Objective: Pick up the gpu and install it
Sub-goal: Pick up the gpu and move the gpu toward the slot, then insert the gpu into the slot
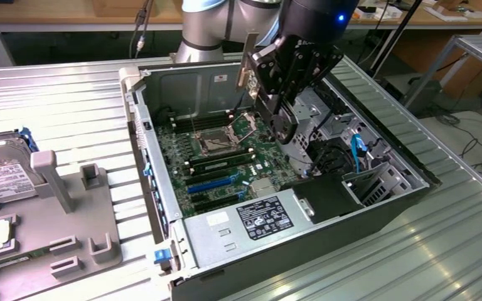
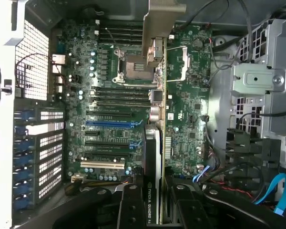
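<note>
My gripper (image 1: 281, 116) hangs over the open computer case (image 1: 140, 125), shut on the gpu (image 1: 248, 66). The card stands on edge above the motherboard (image 1: 224, 157), with its silver bracket strip toward the case's back wall. In the wrist view the gpu (image 2: 152, 143) appears edge-on, running down the middle of the picture, with its dark labelled side between my black fingers (image 2: 128, 205) and the gripper (image 2: 152, 210) closed around it. Under it lie the motherboard's expansion slots, among them a blue slot (image 2: 109, 123). The card is clear of the slots.
The case holds a power supply (image 1: 250, 219) at the near end, drive cages (image 1: 375, 182) and a blue cable (image 1: 358, 147) on the exterior view's right. A grey fixture (image 1: 65, 207) with a hard drive (image 1: 2, 169) stands left of the case on the ribbed metal table.
</note>
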You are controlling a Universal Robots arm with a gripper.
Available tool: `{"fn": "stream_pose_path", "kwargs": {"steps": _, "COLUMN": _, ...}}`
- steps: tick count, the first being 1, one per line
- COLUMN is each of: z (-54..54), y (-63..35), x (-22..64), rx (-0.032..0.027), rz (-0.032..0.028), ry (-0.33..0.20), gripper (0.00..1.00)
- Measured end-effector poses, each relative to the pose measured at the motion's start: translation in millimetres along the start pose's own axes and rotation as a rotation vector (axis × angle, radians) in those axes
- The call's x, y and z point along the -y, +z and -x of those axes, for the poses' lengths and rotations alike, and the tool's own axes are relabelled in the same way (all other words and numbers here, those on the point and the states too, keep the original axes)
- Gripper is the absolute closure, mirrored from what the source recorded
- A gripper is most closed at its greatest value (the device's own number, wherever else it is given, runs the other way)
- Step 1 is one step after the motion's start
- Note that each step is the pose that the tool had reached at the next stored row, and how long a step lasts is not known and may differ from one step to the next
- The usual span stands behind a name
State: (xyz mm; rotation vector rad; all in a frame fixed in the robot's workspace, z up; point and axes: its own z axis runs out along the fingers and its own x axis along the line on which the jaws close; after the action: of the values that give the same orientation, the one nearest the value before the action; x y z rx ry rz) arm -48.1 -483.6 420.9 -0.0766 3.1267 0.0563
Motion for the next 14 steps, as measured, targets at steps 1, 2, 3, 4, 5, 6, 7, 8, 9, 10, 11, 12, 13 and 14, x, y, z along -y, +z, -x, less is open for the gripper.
{"fn": "stream_pose_path", "kwargs": {"steps": 1, "z": 0.3, "y": 0.0, "x": 0.0, "rx": 0.0, "rz": -0.0001, "ry": 0.0, "gripper": 0.73}}
{"fn": "stream_pose_path", "kwargs": {"steps": 2, "z": 0.4, "y": 0.0, "x": 0.0, "rx": 0.0, "rz": -0.0001, "ry": 0.0, "gripper": 0.73}}
{"fn": "stream_pose_path", "kwargs": {"steps": 3, "z": 0.4, "y": 0.0, "x": 0.0, "rx": 0.0, "rz": -0.0001, "ry": 0.0, "gripper": 0.73}}
{"fn": "stream_pose_path", "kwargs": {"steps": 4, "z": 0.4, "y": 0.0, "x": 0.0, "rx": 0.0, "rz": 0.0, "ry": 0.0, "gripper": 0.73}}
{"fn": "stream_pose_path", "kwargs": {"steps": 5, "z": 0.4, "y": 0.0, "x": 0.0, "rx": 0.0, "rz": 0.0, "ry": 0.0, "gripper": 0.73}}
{"fn": "stream_pose_path", "kwargs": {"steps": 6, "z": 0.4, "y": 0.0, "x": 0.0, "rx": 0.0, "rz": 0.0, "ry": 0.0, "gripper": 0.73}}
{"fn": "stream_pose_path", "kwargs": {"steps": 7, "z": 0.4, "y": 0.0, "x": 0.0, "rx": 0.0, "rz": 0.0, "ry": 0.0, "gripper": 0.73}}
{"fn": "stream_pose_path", "kwargs": {"steps": 8, "z": 0.4, "y": 0.0, "x": 0.0, "rx": 0.0, "rz": 0.0, "ry": 0.0, "gripper": 0.73}}
{"fn": "stream_pose_path", "kwargs": {"steps": 9, "z": 0.4, "y": 0.0, "x": 0.0, "rx": 0.0, "rz": 0.0, "ry": 0.0, "gripper": 0.73}}
{"fn": "stream_pose_path", "kwargs": {"steps": 10, "z": 0.4, "y": 0.0, "x": 0.0, "rx": 0.0, "rz": 0.0, "ry": 0.0, "gripper": 0.73}}
{"fn": "stream_pose_path", "kwargs": {"steps": 11, "z": 0.4, "y": 0.0, "x": 0.0, "rx": 0.0, "rz": 0.0, "ry": 0.0, "gripper": 0.73}}
{"fn": "stream_pose_path", "kwargs": {"steps": 12, "z": 0.4, "y": 0.0, "x": 0.0, "rx": 0.0, "rz": 0.0, "ry": 0.0, "gripper": 0.73}}
{"fn": "stream_pose_path", "kwargs": {"steps": 13, "z": 0.4, "y": 0.0, "x": 0.0, "rx": 0.0, "rz": 0.0, "ry": -0.001, "gripper": 0.73}}
{"fn": "stream_pose_path", "kwargs": {"steps": 14, "z": 0.4, "y": 0.0, "x": 0.0, "rx": 0.0, "rz": 0.0, "ry": -0.001, "gripper": 0.73}}
